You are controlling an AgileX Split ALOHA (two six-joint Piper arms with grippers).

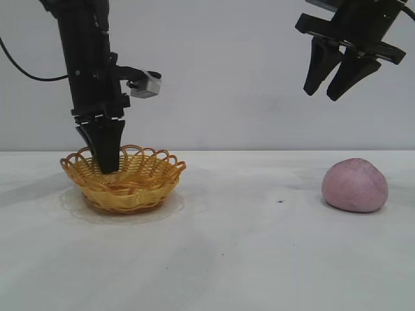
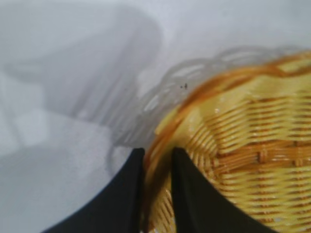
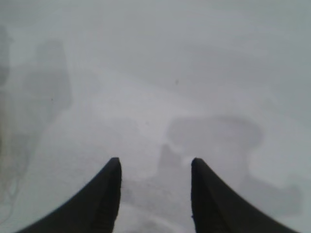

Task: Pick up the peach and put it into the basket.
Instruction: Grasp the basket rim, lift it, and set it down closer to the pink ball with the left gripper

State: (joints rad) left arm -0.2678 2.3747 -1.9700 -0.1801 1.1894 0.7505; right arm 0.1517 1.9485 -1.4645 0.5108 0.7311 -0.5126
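Exterior view: peach (image 1: 355, 185) on table (image 1: 246, 246), well apart from both grippers, below right gripper (image 1: 332, 92); basket (image 1: 123, 179) holds no fruit, so pick and drop both remain. Left gripper (image 1: 107, 167) points straight down, jaws narrowed astride basket rim, apparently pinching it. Right gripper hangs high, tilted downward, jaws moderately apart, holding nothing.

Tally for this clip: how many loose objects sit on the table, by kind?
Wicker basket: 1
Peach: 1
Total: 2
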